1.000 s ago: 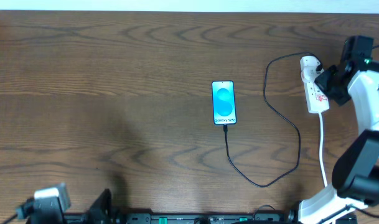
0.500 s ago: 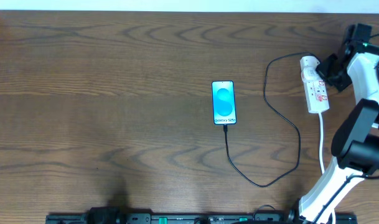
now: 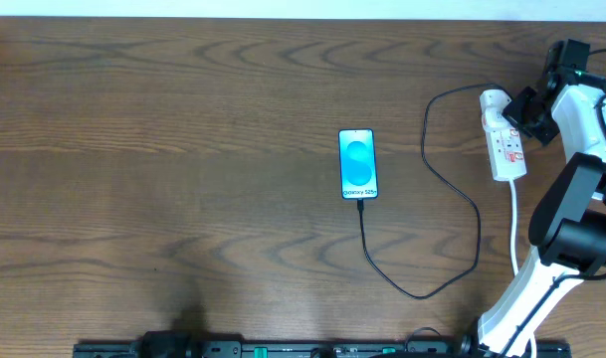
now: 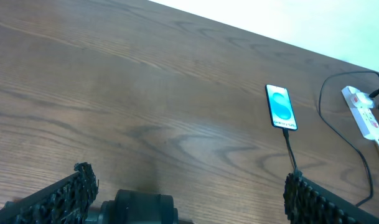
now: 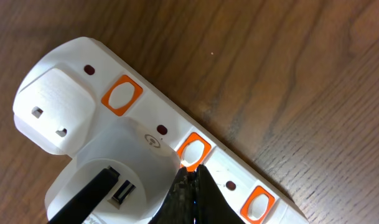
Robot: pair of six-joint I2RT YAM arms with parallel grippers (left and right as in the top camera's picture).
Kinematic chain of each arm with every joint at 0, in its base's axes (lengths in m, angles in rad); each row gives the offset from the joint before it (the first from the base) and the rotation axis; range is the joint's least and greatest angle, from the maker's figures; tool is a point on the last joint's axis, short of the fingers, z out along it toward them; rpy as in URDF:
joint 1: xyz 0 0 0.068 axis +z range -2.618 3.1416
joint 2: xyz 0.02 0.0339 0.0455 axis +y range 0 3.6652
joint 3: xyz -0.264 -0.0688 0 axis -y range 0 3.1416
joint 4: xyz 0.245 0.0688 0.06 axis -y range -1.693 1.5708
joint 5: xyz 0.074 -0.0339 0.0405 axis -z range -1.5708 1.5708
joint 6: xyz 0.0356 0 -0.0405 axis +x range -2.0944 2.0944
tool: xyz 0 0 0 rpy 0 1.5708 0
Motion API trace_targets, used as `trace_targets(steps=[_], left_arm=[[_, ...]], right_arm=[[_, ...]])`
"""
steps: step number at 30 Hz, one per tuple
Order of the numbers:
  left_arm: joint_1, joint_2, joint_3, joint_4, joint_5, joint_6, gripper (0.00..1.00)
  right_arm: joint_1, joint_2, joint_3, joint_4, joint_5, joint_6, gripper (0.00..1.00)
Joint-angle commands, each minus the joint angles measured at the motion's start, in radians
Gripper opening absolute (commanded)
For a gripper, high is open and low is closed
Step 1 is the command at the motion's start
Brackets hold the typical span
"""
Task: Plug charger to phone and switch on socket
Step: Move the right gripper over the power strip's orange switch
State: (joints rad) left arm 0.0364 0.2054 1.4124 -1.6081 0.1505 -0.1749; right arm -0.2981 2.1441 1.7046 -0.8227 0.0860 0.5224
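Note:
The phone (image 3: 358, 164) lies face up mid-table with its light-blue screen lit; it also shows in the left wrist view (image 4: 281, 107). The black charger cable (image 3: 422, 294) runs from the phone's near end, loops right and climbs to the white socket strip (image 3: 506, 149). My right gripper (image 3: 521, 112) is shut, its tips (image 5: 190, 169) just above an orange switch (image 5: 195, 149) on the strip (image 5: 170, 112). A black cable plug (image 5: 83, 193) sits in a white adapter (image 5: 121, 155) on the strip. My left gripper (image 4: 189, 177) hangs open over bare wood, far from the phone.
The strip's thick white cord (image 3: 515, 234) trails toward the near edge beside my right arm (image 3: 571, 219). Two other orange switches (image 5: 122, 95) (image 5: 259, 204) flank the one under the gripper. A white wall edge runs along the table's far side (image 3: 283, 10).
My left arm has dropped out of the overhead view at the bottom left. My right gripper has shifted slightly toward the strip's far end and stays shut.

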Motion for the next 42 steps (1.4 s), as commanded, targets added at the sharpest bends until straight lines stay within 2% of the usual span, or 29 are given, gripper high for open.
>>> trace_targets(steps=[1, 19, 33, 42], left_arm=[[-0.002, -0.005, -0.004, -0.045, -0.013, 0.014, 0.98], [-0.002, -0.005, -0.004, -0.045, -0.013, 0.014, 0.98], [-0.002, -0.005, -0.004, -0.045, -0.013, 0.014, 0.97], [-0.002, -0.005, -0.004, -0.045, -0.013, 0.014, 0.97]], right_arm=[[-0.002, 0.002, 0.007, 0.011, 0.019, -0.036, 0.01], [0.005, 0.056, -0.016, 0.019, 0.008, -0.072, 0.01], [0.079, 0.095, -0.018, -0.007, 0.005, -0.076, 0.01], [0.086, 0.09, -0.01, 0.045, 0.04, -0.129, 0.01]])
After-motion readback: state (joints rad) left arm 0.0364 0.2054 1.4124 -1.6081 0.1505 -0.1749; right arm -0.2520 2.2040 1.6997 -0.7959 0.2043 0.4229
